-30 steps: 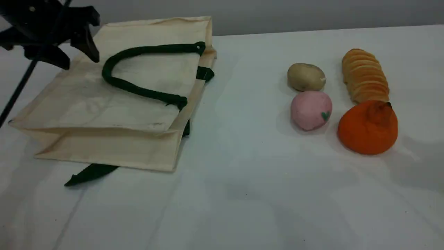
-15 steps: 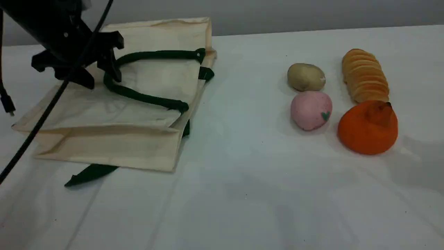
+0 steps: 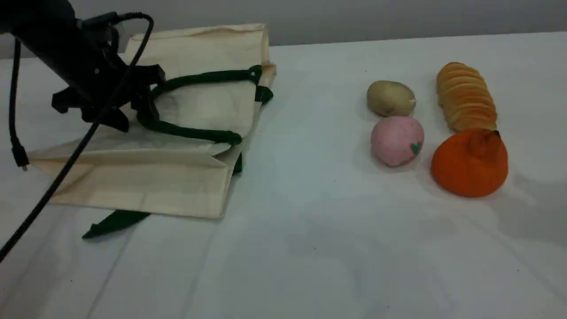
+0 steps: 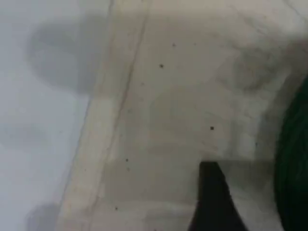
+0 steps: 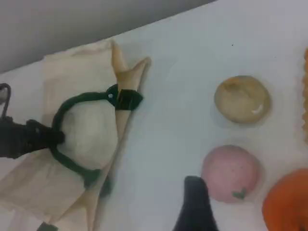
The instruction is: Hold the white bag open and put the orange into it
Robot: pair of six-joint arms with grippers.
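left end effector (image 3: 133, 113) unclenched, straddling white bag (image 3: 133, 186) handle (image 3: 190, 132); orange (image 3: 469, 163) well apart.

Close over the white bag (image 4: 163, 96), the left wrist view is soft with blur; the green rope handle (image 4: 293, 163) is cut off at 3 o'clock, and only one dark fingertip (image 4: 211, 202) of the left tool shows. In the right wrist view the orange (image 5: 288, 204) runs off at 4 o'clock. In the scene view the left arm (image 3: 48, 40) leaves at 10 o'clock.
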